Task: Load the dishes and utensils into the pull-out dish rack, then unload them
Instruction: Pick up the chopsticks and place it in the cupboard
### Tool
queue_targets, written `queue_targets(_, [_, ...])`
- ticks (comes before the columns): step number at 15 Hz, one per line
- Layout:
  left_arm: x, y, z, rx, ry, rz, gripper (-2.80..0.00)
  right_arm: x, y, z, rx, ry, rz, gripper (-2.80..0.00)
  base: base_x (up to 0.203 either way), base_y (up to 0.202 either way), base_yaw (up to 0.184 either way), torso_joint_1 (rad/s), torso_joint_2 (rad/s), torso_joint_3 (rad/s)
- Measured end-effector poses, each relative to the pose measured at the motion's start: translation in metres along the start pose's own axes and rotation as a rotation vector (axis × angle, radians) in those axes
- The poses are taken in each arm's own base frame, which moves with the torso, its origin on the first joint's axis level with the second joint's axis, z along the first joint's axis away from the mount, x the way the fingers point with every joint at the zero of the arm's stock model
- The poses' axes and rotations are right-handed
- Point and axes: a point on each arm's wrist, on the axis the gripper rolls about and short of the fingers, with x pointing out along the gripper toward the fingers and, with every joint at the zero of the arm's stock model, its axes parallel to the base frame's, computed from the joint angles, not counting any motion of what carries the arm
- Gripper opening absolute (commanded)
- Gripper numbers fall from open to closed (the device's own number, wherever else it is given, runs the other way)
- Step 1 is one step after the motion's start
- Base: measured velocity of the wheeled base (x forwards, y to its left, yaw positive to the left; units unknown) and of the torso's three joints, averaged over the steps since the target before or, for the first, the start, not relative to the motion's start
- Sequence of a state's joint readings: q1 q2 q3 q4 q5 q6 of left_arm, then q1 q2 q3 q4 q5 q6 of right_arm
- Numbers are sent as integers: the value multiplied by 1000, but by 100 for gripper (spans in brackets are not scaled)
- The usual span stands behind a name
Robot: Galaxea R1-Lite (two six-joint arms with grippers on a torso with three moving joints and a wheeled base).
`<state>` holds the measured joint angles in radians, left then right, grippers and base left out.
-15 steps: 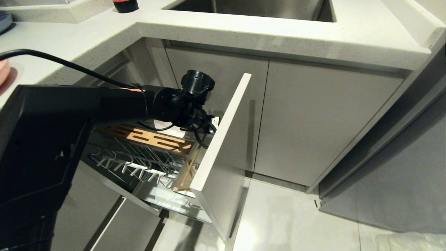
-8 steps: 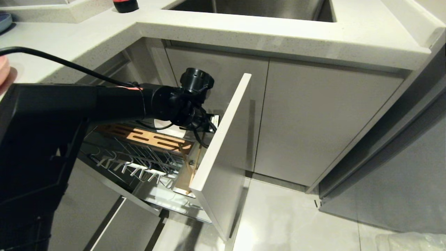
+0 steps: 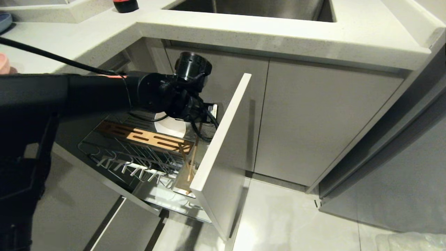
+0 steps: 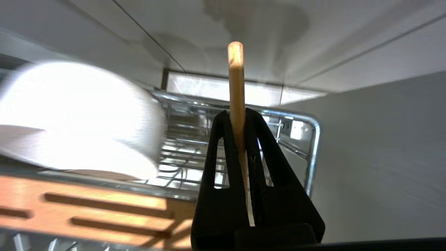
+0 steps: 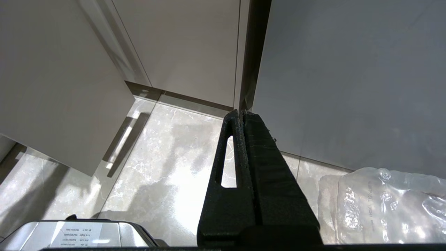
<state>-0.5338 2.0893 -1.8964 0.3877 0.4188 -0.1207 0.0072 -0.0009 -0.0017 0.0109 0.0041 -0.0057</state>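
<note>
Left gripper (image 4: 237,116) is clamped tight on a chopstick (image 4: 236,76). In the left wrist view both black fingers (image 4: 223,146) pinch the pale wood, and a good length of it pokes out past the tips. From the head view I've got that gripper (image 3: 198,120) sitting above the pull-out dish rack (image 3: 139,164), near its front panel (image 3: 223,146), with the chopsticks (image 3: 191,164) hanging down from it toward the white utensil cup (image 3: 181,186) in the front corner. I can't tell from the wrist view whether I've got both sticks or just one; only one shaft is clearly showing there.

I read this as the unloading half: pulling the chopsticks out of the cup. Next move needs a straight lift until the lower ends clear the cup rim and the wires, then a swing back toward the counter on the left, away from the front panel. The risk is the stick pivoting in such a narrow pinch.

Around it: the cream bowl (image 3: 170,126) sits in the rack just behind the gripper, beside the slotted wooden strip (image 3: 146,137). The plate is barely a pink sliver (image 3: 3,62) up on the counter (image 3: 278,31). I can't spot the spoon.

Right gripper (image 5: 242,120) is parked with its jaws together, holding nothing, pointing forward, about level.
</note>
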Motion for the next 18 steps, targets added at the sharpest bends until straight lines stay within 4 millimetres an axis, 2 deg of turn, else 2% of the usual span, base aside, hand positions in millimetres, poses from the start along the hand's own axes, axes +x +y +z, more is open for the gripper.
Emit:
queue_targets(3, [-23, 4, 12, -20, -65, 30, -280, 0, 0, 0, 0, 0, 0, -280, 0, 0, 0, 0, 0, 0])
queue_targets(7, [-56, 7, 33, -114, -264, 137, -280, 0, 0, 0, 0, 0, 0, -280, 0, 0, 0, 0, 0, 0])
queue_targets(9, [-70, 8, 36, -142, -340, 182, -280, 0, 0, 0, 0, 0, 0, -280, 0, 0, 0, 0, 0, 0])
queue_targets(11, [-81, 8, 26, -111, -383, 201, -280, 0, 0, 0, 0, 0, 0, -280, 0, 0, 0, 0, 0, 0])
queue_targets(14, [-94, 11, 1, -43, -467, 217, -280, 0, 0, 0, 0, 0, 0, -280, 0, 0, 0, 0, 0, 0])
queue_targets(18, [-125, 28, -27, -83, -638, 218, -280, 0, 0, 0, 0, 0, 0, -280, 0, 0, 0, 0, 0, 0])
